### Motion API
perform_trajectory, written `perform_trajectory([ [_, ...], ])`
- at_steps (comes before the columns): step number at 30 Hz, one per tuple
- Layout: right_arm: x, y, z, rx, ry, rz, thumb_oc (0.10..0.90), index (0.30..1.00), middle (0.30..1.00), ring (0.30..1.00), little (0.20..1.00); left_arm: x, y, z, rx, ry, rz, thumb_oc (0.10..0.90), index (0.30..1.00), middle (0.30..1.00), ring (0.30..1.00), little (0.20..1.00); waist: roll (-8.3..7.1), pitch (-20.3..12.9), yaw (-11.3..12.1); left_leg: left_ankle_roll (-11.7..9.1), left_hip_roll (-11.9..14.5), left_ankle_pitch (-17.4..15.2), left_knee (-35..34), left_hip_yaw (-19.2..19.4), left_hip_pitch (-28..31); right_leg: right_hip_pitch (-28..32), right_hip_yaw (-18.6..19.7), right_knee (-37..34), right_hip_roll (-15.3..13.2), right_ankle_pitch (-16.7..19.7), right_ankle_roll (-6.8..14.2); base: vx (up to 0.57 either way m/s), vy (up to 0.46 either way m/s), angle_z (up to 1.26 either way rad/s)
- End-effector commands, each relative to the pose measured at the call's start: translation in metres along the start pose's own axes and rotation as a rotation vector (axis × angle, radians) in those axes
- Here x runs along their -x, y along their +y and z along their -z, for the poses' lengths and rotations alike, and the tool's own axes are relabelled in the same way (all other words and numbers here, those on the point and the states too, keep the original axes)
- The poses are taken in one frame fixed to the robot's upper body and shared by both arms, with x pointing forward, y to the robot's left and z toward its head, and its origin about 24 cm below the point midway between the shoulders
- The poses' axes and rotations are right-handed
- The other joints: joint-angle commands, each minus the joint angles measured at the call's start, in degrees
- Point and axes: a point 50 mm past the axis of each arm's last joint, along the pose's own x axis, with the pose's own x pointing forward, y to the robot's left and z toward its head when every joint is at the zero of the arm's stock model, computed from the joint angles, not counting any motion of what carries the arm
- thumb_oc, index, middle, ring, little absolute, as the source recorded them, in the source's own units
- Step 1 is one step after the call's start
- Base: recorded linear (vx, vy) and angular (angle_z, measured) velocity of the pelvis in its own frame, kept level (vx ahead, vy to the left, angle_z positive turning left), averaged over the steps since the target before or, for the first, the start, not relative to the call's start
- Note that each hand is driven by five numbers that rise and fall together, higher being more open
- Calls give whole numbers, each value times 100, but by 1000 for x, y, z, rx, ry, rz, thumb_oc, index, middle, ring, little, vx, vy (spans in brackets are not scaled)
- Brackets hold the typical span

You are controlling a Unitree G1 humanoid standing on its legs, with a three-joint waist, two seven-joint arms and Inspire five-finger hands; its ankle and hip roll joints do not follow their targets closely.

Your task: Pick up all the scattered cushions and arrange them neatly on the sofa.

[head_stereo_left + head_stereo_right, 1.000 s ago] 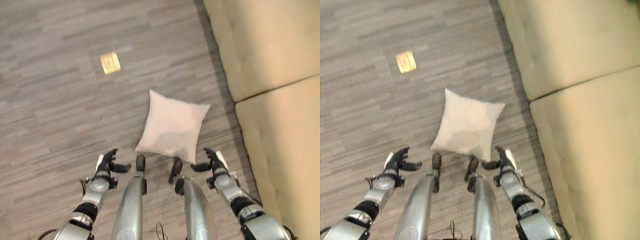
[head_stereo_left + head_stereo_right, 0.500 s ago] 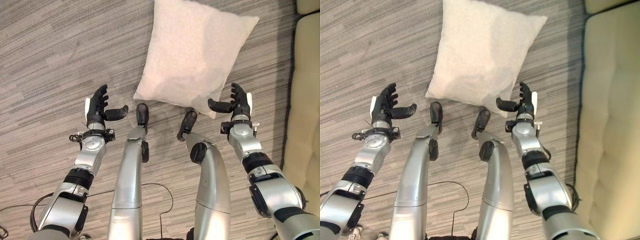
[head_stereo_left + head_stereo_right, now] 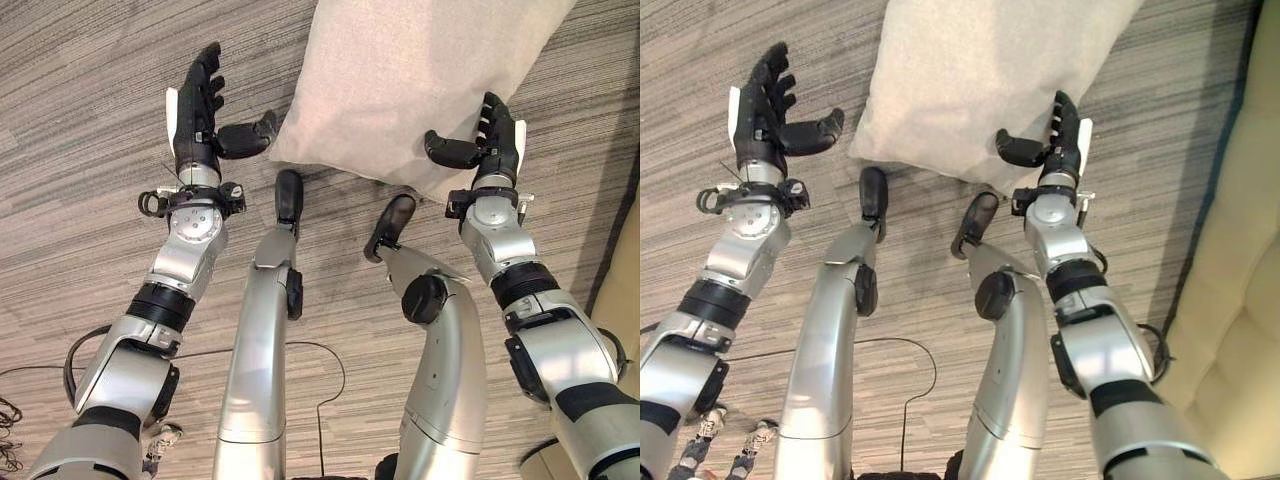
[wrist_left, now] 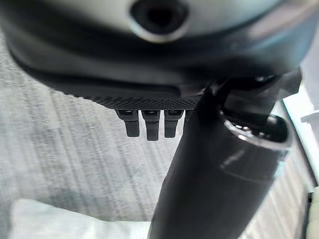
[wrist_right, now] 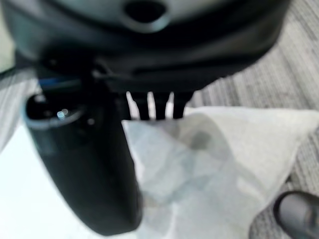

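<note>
Two hands flank one pale cushion (image 3: 420, 80) lying on the grey floor (image 3: 80, 200) in the left eye view. The left hand (image 3: 200, 110) has its fingers (image 3: 205, 75) straight and spread, thumb reaching toward the cushion's near left corner, just beside it and seemingly not touching. The right hand (image 3: 490, 140) stands at the cushion's near right edge, fingers straight, thumb lying over the fabric.

From the right eye view the same layout holds, with the sofa (image 3: 1250, 300) well apart past the right hand's outer side.

Looking along the left wrist view, the fingers hang straight and apart over bare floor, the cushion's pale edge showing on the thumb's side.

Through the right wrist view, the fingers are straight too, with the cushion's corner lying right between them and the thumb.

My reading is that this is the reach step, with the grasp not yet made. The next move calls for the right hand to press inward against the cushion's edge, close on the soft fabric, then lift and turn toward the sofa.
</note>
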Motion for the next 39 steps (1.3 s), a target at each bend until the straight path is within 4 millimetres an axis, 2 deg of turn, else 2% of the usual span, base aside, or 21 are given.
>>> perform_trajectory([
  [1, 16, 51, -24, 10, -130, -203, 502, 453, 453, 453, 453, 12, -7, -12, 80, -108, -6, 800, 900, 900, 900, 900, 344, -498, 87, 20, -160, -180, -404, -281, 35, 212, 417, -382, 52, -210, 612, -5, -27, 6],
  [2, 19, 58, -28, 17, -149, -230, 400, 300, 300, 300, 300, 12, -9, -14, 87, -113, -4, 800, 900, 900, 900, 900, 350, -513, 93, 9, -163, -157, -431, -292, 35, 202, 414, -395, 71, -191, 618, -8, -37, 6],
  [6, 24, 69, -45, -9, -220, -276, 400, 300, 300, 300, 300, 9, -14, -22, 96, -137, 8, 800, 900, 900, 900, 900, 373, -615, 96, -20, -176, -71, -585, -331, 37, 217, 376, -507, 130, -120, 653, -18, -26, 4],
  [11, 25, 63, -51, -41, -258, -263, 400, 300, 300, 300, 300, 9, -7, -18, 69, -130, -6, 800, 900, 900, 900, 900, 349, -750, 78, -41, -157, -25, -698, -367, 40, 257, 324, -669, 222, -35, 692, -16, -7, 3],
  [18, 25, 47, -53, -143, -276, -211, 400, 300, 300, 300, 300, 20, 3, 1, 92, -60, -39, 800, 900, 900, 900, 900, 313, -883, 20, -42, -100, 19, -893, -364, 216, 463, 234, -938, 335, 117, 775, -37, 12, 0],
  [21, 26, 38, -50, -173, -282, -192, 400, 300, 300, 300, 300, 28, 5, 13, 100, -16, -35, 800, 900, 900, 900, 900, 316, -927, 5, -41, -42, 90, -1182, -347, 508, 732, 167, -1169, 384, 207, 830, -60, 37, -5],
  [23, 27, 26, -47, -163, -304, -165, 400, 300, 300, 300, 300, 38, 8, 26, 106, 27, -29, 800, 900, 900, 900, 900, 307, -991, 8, -47, -7, 192, -1587, -376, 950, 1135, 85, -1448, 405, 265, 858, -76, 40, -1],
  [25, 28, 22, -45, -155, -310, -162, 400, 300, 300, 300, 300, 43, 9, 31, 105, 44, -26, 800, 900, 900, 900, 900, 300, -998, 11, -50, 6, 228, -1741, -391, 1169, 1353, 52, -1595, 403, 301, 864, -76, 29, 1],
  [26, 29, 7, -43, -106, -348, -138, 400, 300, 300, 300, 300, 56, 11, 43, 105, 82, -4, 800, 900, 900, 900, 900, 262, -1036, 29, -94, 65, 306, -2127, -420, 1689, 1844, -46, -1915, 381, 366, 902, -78, 36, 1],
  [27, 30, 7, -42, -105, -346, -138, 400, 300, 300, 300, 300, 57, 11, 44, 105, 84, -3, 800, 900, 900, 900, 900, 269, -1016, 34, -95, 68, 318, -2158, -425, 1739, 1895, -54, -1944, 386, 376, 902, -69, 41, -3],
  [31, 34, -15, -36, -8, -388, -102, 400, 300, 300, 300, 300, 76, 19, 61, 86, 143, 10, 800, 900, 900, 900, 900, 171, -1091, 52, -146, 133, 407, -2661, -448, 2461, 2599, -206, -2441, 322, 465, 959, -40, 17, 2],
  [33, 39, -22, -28, -6, -382, -96, 400, 300, 300, 300, 300, 86, 22, 70, 92, 181, 13, 800, 900, 900, 900, 900, 123, -1142, 58, -161, 138, 450, -2901, -462, 2857, 2970, -273, -2684, 302, 513, 986, 0, 0, 0],
  [34, 48, -30, -18, -3, -376, -96, 400, 300, 300, 300, 300, 99, 25, 80, 104, 225, 10, 800, 900, 900, 900, 900, 61, -1214, 69, -176, 148, 485, -3154, -483, 3354, 3435, -350, -2948, 280, 563, 1019, 0, 0, 0],
  [35, 48, -30, -17, -2, -373, -96, 400, 300, 300, 300, 300, 100, 25, 81, 103, 227, 11, 800, 900, 900, 900, 900, 67, -1198, 74, -177, 151, 495, -3184, -488, 3407, 3490, -360, -2977, 285, 572, 1021, 0, 0, 0],
  [36, 55, -35, -9, 7, -367, -99, 400, 300, 300, 300, 300, 111, 28, 89, 104, 264, 12, 800, 900, 900, 900, 900, 10, -1284, 61, -187, 164, 490, -3368, -492, 3824, 3882, -417, -3209, 292, 603, 1030, 0, 0, 0],
  [37, 56, -35, -8, 8, -365, -99, 400, 300, 300, 300, 300, 111, 28, 89, 103, 266, 13, 800, 900, 900, 900, 900, 13, -1266, 67, -188, 168, 500, -3399, -494, 3879, 3936, -423, -3237, 299, 610, 1031, 57, 16, -2],
  [38, 62, -43, 2, 57, -353, -107, 400, 300, 300, 300, 300, 124, 35, 98, 93, 308, 13, 800, 900, 900, 900, 900, -45, -1376, 70, -194, 184, 499, -3611, -495, 4387, 4453, -514, -3499, 295, 634, 1043, 39, 0, -1],
  [39, 63, -43, 3, 58, -351, -107, 400, 300, 300, 300, 300, 125, 35, 98, 93, 310, 14, 800, 900, 900, 900, 900, -39, -1358, 74, -195, 188, 505, -3635, -499, 4435, 4504, -522, -3524, 302, 641, 1043, 81, 30, -3],
])
